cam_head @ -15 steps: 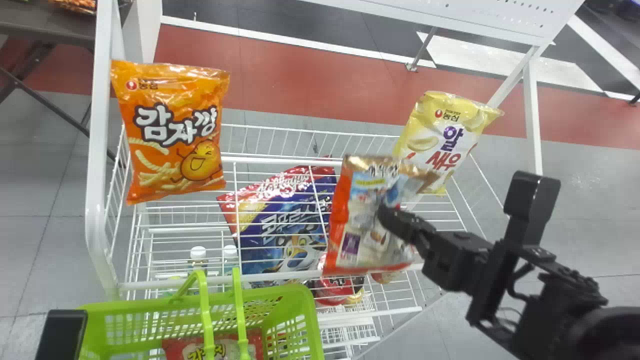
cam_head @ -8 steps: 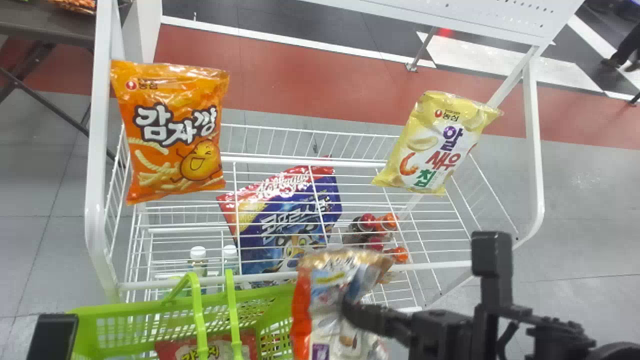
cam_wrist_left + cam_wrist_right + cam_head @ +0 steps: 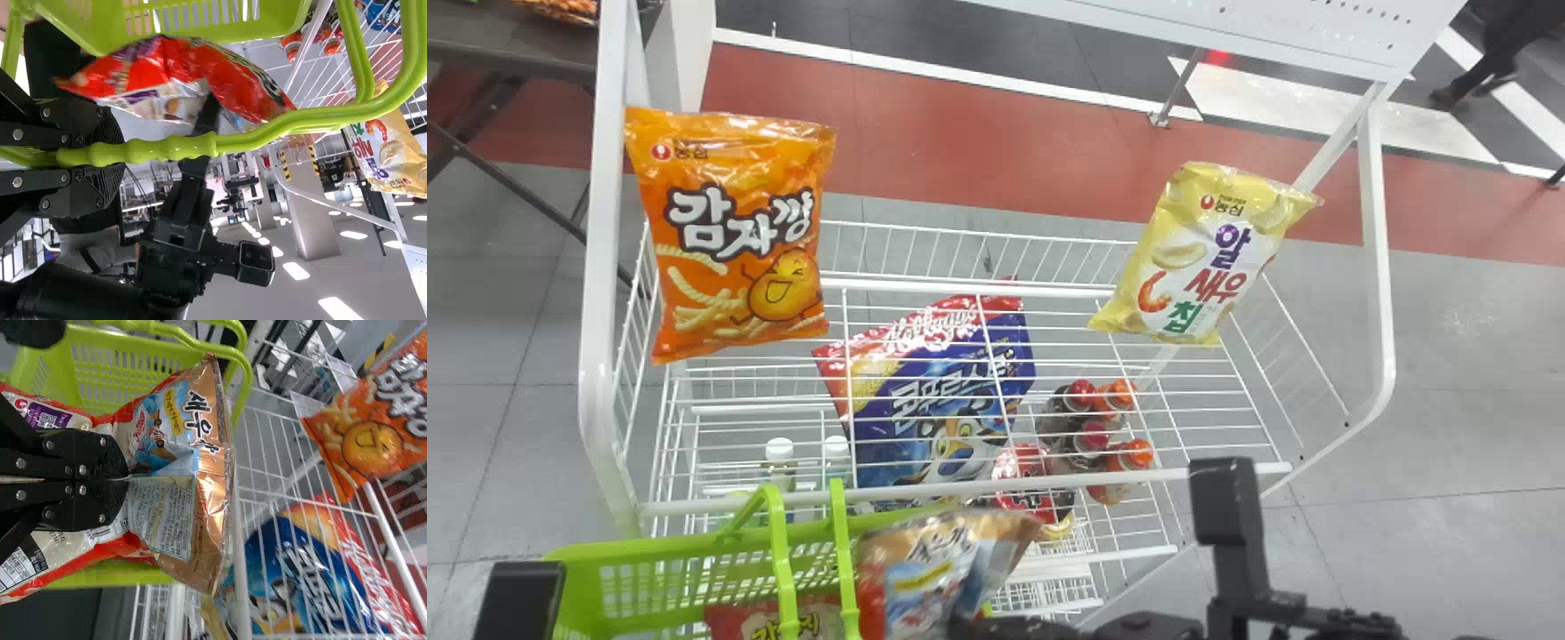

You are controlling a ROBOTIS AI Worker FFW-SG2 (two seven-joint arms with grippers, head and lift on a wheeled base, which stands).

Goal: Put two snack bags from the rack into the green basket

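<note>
Left gripper (image 3: 112, 157) clasps handle (image 3: 267, 139); right gripper (image 3: 122, 479), pinching bag (image 3: 175, 430), should clear it before release into basket (image 3: 649, 549) at seven o'clock.

The right tool (image 3: 965, 626) pinches a red-and-brown snack bag (image 3: 167, 430); the green basket (image 3: 137, 342) is behind it.

From my head I am looking forward and down over my black two-fingered right pincer (image 3: 962, 627); from my left wrist, across towards it; from my right wrist, from close behind it. All are sharing the lime-green plastic basket (image 3: 576, 571) near it and white wire rack (image 3: 602, 267) beyond.
</note>
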